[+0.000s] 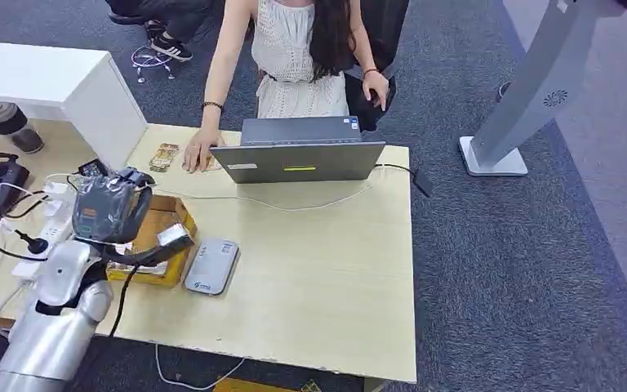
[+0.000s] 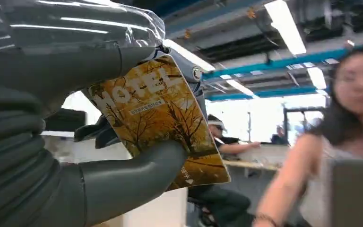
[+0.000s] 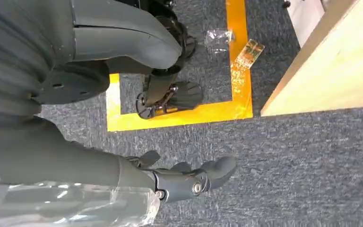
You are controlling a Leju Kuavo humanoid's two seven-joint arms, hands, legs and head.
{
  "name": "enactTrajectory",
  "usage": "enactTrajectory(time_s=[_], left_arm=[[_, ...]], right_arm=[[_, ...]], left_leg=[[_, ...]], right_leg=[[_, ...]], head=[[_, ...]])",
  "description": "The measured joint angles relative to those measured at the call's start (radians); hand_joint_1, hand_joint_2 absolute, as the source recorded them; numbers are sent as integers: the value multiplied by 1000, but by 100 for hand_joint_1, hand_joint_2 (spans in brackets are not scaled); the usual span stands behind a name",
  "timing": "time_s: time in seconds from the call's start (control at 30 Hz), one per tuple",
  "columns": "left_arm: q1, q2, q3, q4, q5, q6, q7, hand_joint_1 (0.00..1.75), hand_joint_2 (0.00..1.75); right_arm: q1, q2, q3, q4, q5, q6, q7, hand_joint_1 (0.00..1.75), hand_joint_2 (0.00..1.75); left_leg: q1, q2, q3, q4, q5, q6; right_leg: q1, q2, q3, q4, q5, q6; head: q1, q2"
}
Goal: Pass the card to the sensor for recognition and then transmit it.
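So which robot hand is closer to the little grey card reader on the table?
Left. The left hand holds the card just beside the card reader. The right hand hangs down over the carpet, below the table.

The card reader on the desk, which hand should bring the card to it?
Left. The left hand already holds the hotel card above the desk, beside the grey reader. The right hand hangs by the floor.

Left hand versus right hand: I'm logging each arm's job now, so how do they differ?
The left hand pinches the hotel card; the right hand holds nothing, fingers apart. The left hand is raised over the table; the right hand hangs over grey carpet. Both wear clear plastic covers.
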Motion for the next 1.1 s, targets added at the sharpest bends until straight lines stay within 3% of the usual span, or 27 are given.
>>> enactTrajectory(time_s=[0.1, 0.27, 0.97, 1.1], left_arm=[[20, -11, -84, -46, -54, -68, 25, 175, 175], [27, -27, -165, -73, -70, -75, 54, 175, 175], [28, -31, -208, -91, -62, -76, 61, 175, 175], [27, -29, -216, -89, -62, -139, 101, 175, 175]], right_arm=[[2, 0, 0, 0, -11, 0, -4, 0, 175], [9, 0, 0, 0, -13, 0, -7, 0, 175], [12, 0, 0, 0, -13, 0, -11, 0, 175], [13, 0, 0, 0, -18, 0, -12, 0, 175]], left_leg=[[0, 0, 0, 0, 0, 0], [0, 0, 0, 0, 0, 0], [0, 0, 0, 0, 0, 0], [0, 1, 0, 0, 0, 0]], right_leg=[[0, 0, 0, 0, 0, 1], [0, 0, 0, 0, 1, 1], [0, 0, 0, 0, 1, 1], [0, 0, 0, 0, 1, 1]], head=[[0, 0], [0, 0], [0, 0], [0, 0]])
